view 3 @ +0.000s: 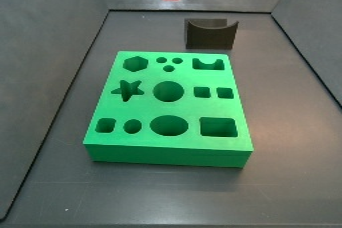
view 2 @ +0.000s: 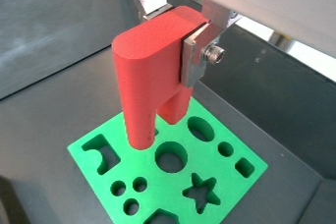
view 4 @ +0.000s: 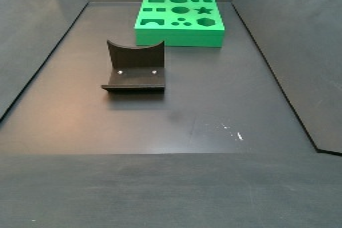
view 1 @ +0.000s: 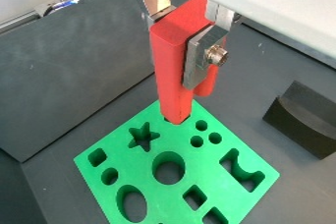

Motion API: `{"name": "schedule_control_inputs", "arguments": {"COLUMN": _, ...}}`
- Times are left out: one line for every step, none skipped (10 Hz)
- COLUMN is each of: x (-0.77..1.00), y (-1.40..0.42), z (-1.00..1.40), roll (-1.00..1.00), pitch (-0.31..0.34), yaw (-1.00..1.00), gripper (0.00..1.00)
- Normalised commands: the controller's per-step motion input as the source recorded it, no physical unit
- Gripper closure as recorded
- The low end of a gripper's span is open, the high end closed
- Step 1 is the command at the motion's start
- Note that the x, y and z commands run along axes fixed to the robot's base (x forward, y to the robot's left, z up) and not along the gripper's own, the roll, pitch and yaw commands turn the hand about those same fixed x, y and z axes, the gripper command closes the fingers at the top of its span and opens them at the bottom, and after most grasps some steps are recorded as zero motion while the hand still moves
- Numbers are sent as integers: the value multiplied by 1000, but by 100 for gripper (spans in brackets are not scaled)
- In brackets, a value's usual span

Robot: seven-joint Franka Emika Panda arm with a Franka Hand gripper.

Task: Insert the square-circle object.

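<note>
Wrist views: end effector [view 1: 197,43] pinching square-circle object [view 2: 147,81], held upright above green board [view 1: 223,194].

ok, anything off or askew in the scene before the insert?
Nothing stands out. The pincer holds the square-circle object upright above the green board. The board lies flat and looks undamaged in both side views, and the fixture stands apart from it. Nothing spilled.

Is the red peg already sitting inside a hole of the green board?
No. In both wrist views the gripper holds the square-circle object above the green board, its lower end clear of every hole.
</note>
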Motion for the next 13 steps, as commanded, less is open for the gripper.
{"name": "schedule_control_inputs", "arguments": {"x": 0, "y": -86, "z": -243, "roll": -119, "pitch": -60, "yaw": -917, "gripper": 100}}
{"name": "schedule_control_inputs", "arguments": {"x": -9, "y": -260, "z": -289, "roll": -117, "pitch": -131, "yaw": -763, "gripper": 100}}
{"name": "schedule_control_inputs", "arguments": {"x": -63, "y": -509, "z": -343, "roll": -126, "pitch": -167, "yaw": -529, "gripper": 100}}
{"name": "schedule_control_inputs", "arguments": {"x": -91, "y": -563, "z": -377, "roll": -124, "pitch": -163, "yaw": -486, "gripper": 100}}
{"name": "schedule_control_inputs", "arguments": {"x": -43, "y": -400, "z": -314, "roll": -110, "pitch": -171, "yaw": -654, "gripper": 100}}
{"name": "schedule_control_inputs", "arguments": {"x": 0, "y": -157, "z": -320, "roll": -50, "pitch": -76, "yaw": -929, "gripper": 100}}
{"name": "schedule_control_inputs", "arguments": {"x": 0, "y": -126, "z": -346, "roll": -37, "pitch": -29, "yaw": -951, "gripper": 100}}
{"name": "schedule_control_inputs", "arguments": {"x": 0, "y": -129, "z": -351, "roll": -34, "pitch": -27, "yaw": -949, "gripper": 100}}
{"name": "schedule_control_inputs", "arguments": {"x": 0, "y": -126, "z": -371, "roll": -26, "pitch": -47, "yaw": -966, "gripper": 100}}
{"name": "schedule_control_inputs", "arguments": {"x": 0, "y": -123, "z": -391, "roll": -23, "pitch": -59, "yaw": -971, "gripper": 100}}
{"name": "schedule_control_inputs", "arguments": {"x": 0, "y": -234, "z": -363, "roll": 0, "pitch": -60, "yaw": -914, "gripper": 100}}
{"name": "schedule_control_inputs", "arguments": {"x": 0, "y": -357, "z": -200, "roll": 26, "pitch": 0, "yaw": -863, "gripper": 100}}
{"name": "schedule_control_inputs", "arguments": {"x": 0, "y": -237, "z": -189, "roll": 37, "pitch": 0, "yaw": -937, "gripper": 100}}
